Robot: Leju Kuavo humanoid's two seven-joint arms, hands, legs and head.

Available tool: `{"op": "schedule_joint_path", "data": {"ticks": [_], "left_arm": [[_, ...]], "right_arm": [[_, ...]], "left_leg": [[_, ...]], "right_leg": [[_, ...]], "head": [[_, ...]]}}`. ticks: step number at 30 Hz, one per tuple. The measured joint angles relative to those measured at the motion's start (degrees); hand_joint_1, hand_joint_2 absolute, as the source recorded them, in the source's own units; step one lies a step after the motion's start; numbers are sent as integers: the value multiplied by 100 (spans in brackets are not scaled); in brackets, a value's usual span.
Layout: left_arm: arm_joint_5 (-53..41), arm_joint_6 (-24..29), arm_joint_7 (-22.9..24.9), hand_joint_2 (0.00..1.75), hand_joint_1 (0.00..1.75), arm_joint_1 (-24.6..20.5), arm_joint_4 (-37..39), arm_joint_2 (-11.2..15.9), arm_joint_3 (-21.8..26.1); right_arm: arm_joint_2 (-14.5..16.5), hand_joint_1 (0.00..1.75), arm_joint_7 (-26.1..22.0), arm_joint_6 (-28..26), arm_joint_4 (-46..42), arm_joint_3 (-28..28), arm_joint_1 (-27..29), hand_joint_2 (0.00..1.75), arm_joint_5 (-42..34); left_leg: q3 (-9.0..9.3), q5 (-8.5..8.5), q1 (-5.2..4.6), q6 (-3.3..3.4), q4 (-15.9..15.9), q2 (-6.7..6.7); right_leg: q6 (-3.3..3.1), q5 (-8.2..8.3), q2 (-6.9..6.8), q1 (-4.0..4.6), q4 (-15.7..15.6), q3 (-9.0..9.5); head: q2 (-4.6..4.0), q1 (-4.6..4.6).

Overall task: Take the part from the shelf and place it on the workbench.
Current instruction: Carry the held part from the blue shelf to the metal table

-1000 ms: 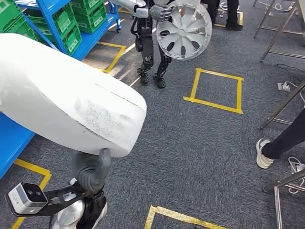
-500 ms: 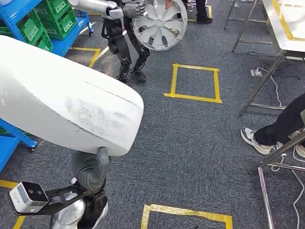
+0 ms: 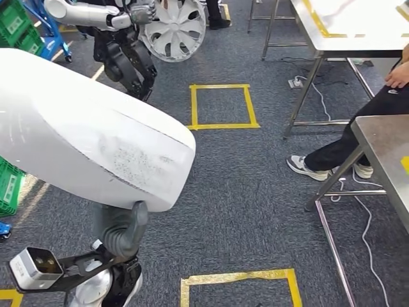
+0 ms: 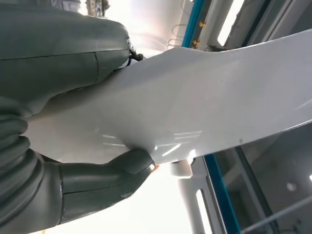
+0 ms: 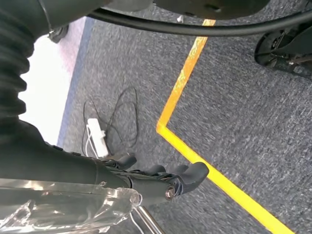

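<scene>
The part (image 3: 91, 137) is a big white panel, smooth and curved, with a rough speckled patch near its rounded end. My left hand (image 3: 121, 230) holds it from below. In the left wrist view my thick grey thumb (image 4: 107, 178) presses one side of the glossy white panel (image 4: 191, 107) and my fingers (image 4: 62, 53) press the other side. My right hand (image 5: 162, 183) hangs over the floor with its dark fingers loosely curled and nothing in them.

The floor is dark grey carpet (image 3: 241, 185), fuzzy, with yellow tape squares (image 3: 222, 105) on it. A shiny metal workbench (image 3: 386, 153) stands to the right. Another robot (image 3: 121, 51) ahead holds a round silver wheel cover (image 3: 178, 29). A seated person's leg (image 3: 347, 137) and shoe show near the bench.
</scene>
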Motion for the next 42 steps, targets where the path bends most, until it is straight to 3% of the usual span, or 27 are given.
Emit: {"op": "schedule_joint_path", "data": {"ticks": [2,4,6,8,9,10,11,13,15,17,19,21,23,24,25,26,28,30,32,33,35,37,39,40,42], "left_arm": [[-1,1,-1,175,169,-3,0,-5,1],[-3,2,-1,175,169,-4,-1,-17,1],[-4,2,-1,175,169,6,-2,-26,3],[-4,3,0,175,169,15,-2,-27,4],[-4,4,0,175,169,16,-2,-27,5],[-4,4,-1,175,169,16,-2,-28,4],[-4,4,-1,175,169,16,-2,-29,4],[-4,9,-1,175,169,15,-2,-31,5],[-5,14,-1,175,169,15,-2,-32,7],[-9,15,1,175,169,14,-3,-33,5],[-11,15,1,175,169,11,-4,-34,3],[-13,14,0,175,169,13,-6,-26,3],[-13,10,-1,175,169,19,-7,-9,5],[-13,8,-1,175,169,21,-7,-2,6],[-13,5,-1,175,169,22,-7,2,7],[-13,3,-1,175,169,19,-7,3,7],[-14,2,-1,175,169,-6,-6,2,4],[-13,16,0,175,169,-50,-2,0,-2],[-6,43,1,175,169,-83,4,-1,-11],[-2,57,1,175,169,-102,6,-2,-19],[7,85,0,175,169,-150,5,-2,-34],[25,105,-1,175,169,-175,4,-1,-41],[41,113,1,175,169,-177,4,1,-44],[43,115,1,175,169,-180,4,1,-49],[42,116,1,175,169,-188,4,1,-67]], "right_arm": [[0,0,0,-7,0,0,29,175,10],[0,0,2,-13,0,0,41,175,20],[0,0,4,-18,0,0,17,175,26],[0,0,4,-22,0,0,-3,175,27],[-1,0,4,-22,0,0,0,175,27],[-1,0,6,-23,0,0,7,175,28],[-2,0,7,-25,0,0,14,175,30],[-3,0,13,-35,-1,-1,11,175,36],[-3,0,18,-46,-2,-1,-3,175,33],[-3,0,19,-46,-2,-2,-5,175,22],[3,0,19,-44,-2,-4,1,175,12],[15,0,19,-41,-2,-6,-8,175,6],[27,0,18,-30,-2,-10,-23,175,4],[30,0,18,-22,-2,-13,-24,175,3],[31,0,19,-13,-1,-17,-21,175,3],[32,0,21,-4,-1,-20,-20,175,3],[40,0,38,20,-2,-24,-33,175,4],[49,0,69,33,-2,-26,-62,175,6],[53,0,101,33,-2,-28,-62,175,13],[56,0,112,28,-2,-30,-52,175,21],[56,0,131,18,-2,-35,-50,175,39],[55,0,142,9,-2,-42,-91,175,53],[55,0,148,7,-2,-48,-125,175,61],[55,0,152,7,-2,-51,-127,175,65],[54,0,161,4,-3,-57,-119,175,78]], "left_leg": [[1,16,-19,83,-16,107],[14,33,-25,171,-33,254],[20,27,-49,230,-40,422],[24,15,-76,252,-40,596],[29,6,-83,253,-39,677],[42,-5,-87,249,-39,752],[62,-22,-89,239,-39,819],[112,-69,-110,191,-34,939],[144,-99,-134,131,-32,1028],[157,-111,-127,70,-45,1107],[120,-225,-102,3,71,967],[-118,-517,-87,-35,581,690],[-523,-790,-86,-45,1320,577],[-656,-798,-86,-45,1521,562],[-693,-695,-83,-42,1522,551],[-613,-499,-79,-38,1302,529],[-313,-100,-46,-34,602,326],[-121,29,-16,-1,145,122],[-94,10,-20,81,55,152],[-91,19,-24,124,42,213],[-78,31,-31,210,24,345],[-71,22,-63,257,24,490],[-62,7,-87,274,26,654],[-53,-4,-92,276,27,728],[-14,-37,-96,258,30,859]], "right_leg": [[68,28,55,-32,-34,-46],[108,-97,-220,-15,164,-161],[125,-462,-603,16,840,-476],[132,-759,-715,18,1557,-812],[129,-758,-725,18,1658,-846],[123,-652,-739,19,1518,-754],[114,-481,-786,21,1183,-557],[81,-205,-1005,44,389,-97],[22,-138,-1101,81,56,89],[-50,-127,-977,101,49,73],[-111,-110,-858,81,21,78],[-150,-97,-736,53,2,86],[-165,-98,-591,50,2,80],[-167,-99,-509,49,3,81],[-164,-98,-425,46,4,84],[-157,-95,-344,40,4,88],[-119,-85,-184,34,23,72],[-53,-67,-41,32,44,10],[21,-39,73,12,25,-47],[48,-43,27,10,35,-67],[85,-215,-273,32,305,-211],[104,-578,-601,54,1008,-544],[112,-789,-683,54,1599,-820],[110,-742,-700,54,1608,-811],[98,-416,-813,58,1009,-463]], "head": [[0,2],[0,31],[-1,59],[-1,62],[-1,63],[-1,63],[-1,63],[-1,59],[-1,46],[-1,41],[-1,32],[-1,4],[-1,-14],[-1,-17],[-1,-16],[-1,-15],[-1,-23],[-1,-29],[-1,-29],[-1,-28],[-1,7],[-1,38],[-1,38],[-1,39],[-1,41]]}}
